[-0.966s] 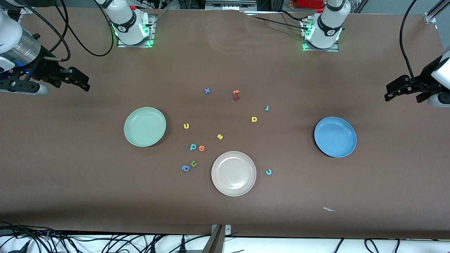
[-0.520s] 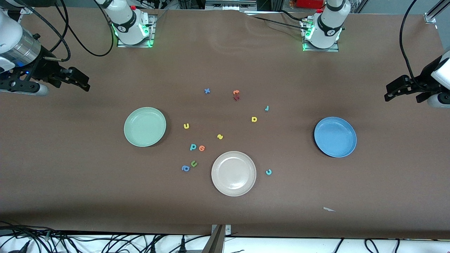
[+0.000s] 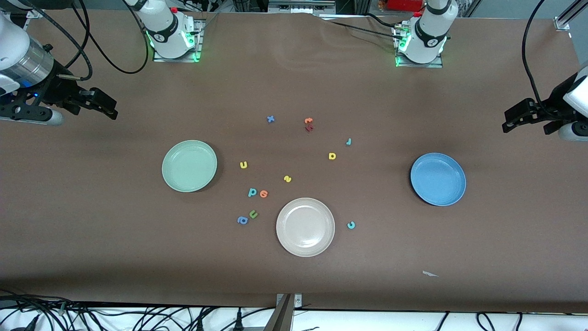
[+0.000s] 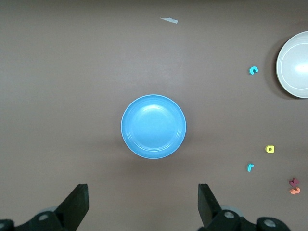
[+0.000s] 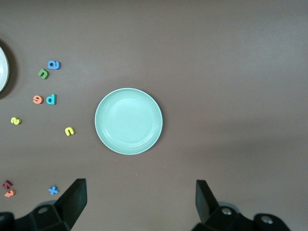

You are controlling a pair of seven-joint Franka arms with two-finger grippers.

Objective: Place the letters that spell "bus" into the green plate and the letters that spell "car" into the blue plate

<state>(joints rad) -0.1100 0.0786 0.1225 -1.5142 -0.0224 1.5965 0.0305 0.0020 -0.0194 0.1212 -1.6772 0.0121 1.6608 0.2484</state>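
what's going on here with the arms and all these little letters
Nothing is being handled yet. Both arms wait with open pincers: the left pincer at its end of the table, near the blue plate, the right pincer at its end, near the green plate. All three plates, including the white plate, hold nothing. The foam letters lie scattered on the table between the plates, such as the yellow u, orange s and teal c.

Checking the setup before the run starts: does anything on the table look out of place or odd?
One thing: a small white scrap lies on the brown table, nearer the front camera than the round blue plate. An orange foam letter and a dark red foam letter touch.
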